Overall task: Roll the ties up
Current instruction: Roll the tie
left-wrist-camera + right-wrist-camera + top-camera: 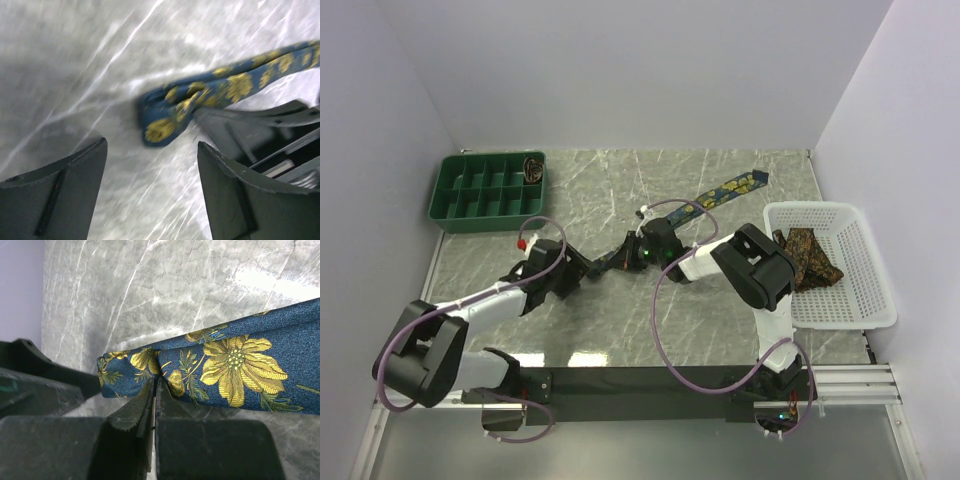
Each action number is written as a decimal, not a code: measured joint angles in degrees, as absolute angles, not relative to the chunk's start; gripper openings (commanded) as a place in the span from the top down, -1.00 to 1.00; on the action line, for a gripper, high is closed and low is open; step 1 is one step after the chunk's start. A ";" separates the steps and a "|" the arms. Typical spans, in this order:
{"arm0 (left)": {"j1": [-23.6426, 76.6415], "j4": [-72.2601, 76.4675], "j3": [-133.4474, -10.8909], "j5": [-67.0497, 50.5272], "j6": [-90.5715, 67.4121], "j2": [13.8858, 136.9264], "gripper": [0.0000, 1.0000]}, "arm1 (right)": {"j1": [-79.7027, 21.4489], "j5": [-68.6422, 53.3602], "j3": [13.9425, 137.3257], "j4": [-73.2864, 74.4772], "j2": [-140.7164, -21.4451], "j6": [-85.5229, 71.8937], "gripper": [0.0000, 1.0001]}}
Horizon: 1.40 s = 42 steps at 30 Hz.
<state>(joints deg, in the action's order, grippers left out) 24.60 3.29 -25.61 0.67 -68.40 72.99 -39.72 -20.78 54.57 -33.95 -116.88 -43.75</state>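
A dark navy tie (pixel 725 190) with yellow flowers lies stretched across the marble table, its wide end at the back right. Its near end is folded over (pixel 165 115). My right gripper (pixel 155 382) is shut on the edge of that folded end, and the fabric (pixel 225 365) puckers at the fingertips. In the top view the right gripper (pixel 630 252) sits mid-table. My left gripper (pixel 151 145) is open just short of the fold with only bare table between its fingers; from above the left gripper (pixel 588 268) points at the right one. Brown ties (pixel 810 255) lie in the basket.
A green compartment tray (pixel 470 190) stands at the back left, with a rolled tie (pixel 533 168) in its far right compartment. A white mesh basket (pixel 850 290) sits at the right edge. The two grippers are close together, almost tip to tip.
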 measured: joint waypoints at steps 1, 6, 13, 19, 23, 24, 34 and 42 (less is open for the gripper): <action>24.32 4.47 -25.63 0.60 -68.20 73.14 -0.56 | -39.66 -20.99 54.68 -33.82 -116.90 -43.81 1.00; 23.53 7.55 -25.61 -0.45 -67.59 75.11 -0.45 | -39.22 -22.13 54.72 -34.24 -117.27 -44.18 1.00; 22.98 12.99 -25.61 -2.28 -66.19 78.98 -0.28 | -39.09 -22.44 54.72 -34.35 -117.36 -44.51 1.00; 22.92 16.95 -25.71 -3.18 -65.08 81.58 -0.16 | -39.05 -22.57 54.78 -34.30 -117.43 -44.53 1.00; 22.92 18.02 -26.44 -3.46 -64.14 83.26 -0.04 | -38.85 -22.74 54.83 -34.30 -117.49 -44.69 1.00; 22.85 18.22 -26.50 -3.62 -64.01 83.55 0.00 | -38.74 -22.79 54.83 -34.30 -117.51 -44.73 1.00; 22.72 19.70 -26.50 -4.32 -62.33 85.38 0.50 | -38.33 -23.05 54.83 -34.33 -117.56 -45.12 1.00; 22.70 18.87 -27.18 -4.80 -61.08 85.71 0.99 | -38.33 -23.24 54.85 -34.26 -117.58 -45.06 1.00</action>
<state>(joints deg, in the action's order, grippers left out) 22.70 18.87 -27.18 -4.80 -61.08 85.71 -38.33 -23.24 54.85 -34.26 -117.58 -45.06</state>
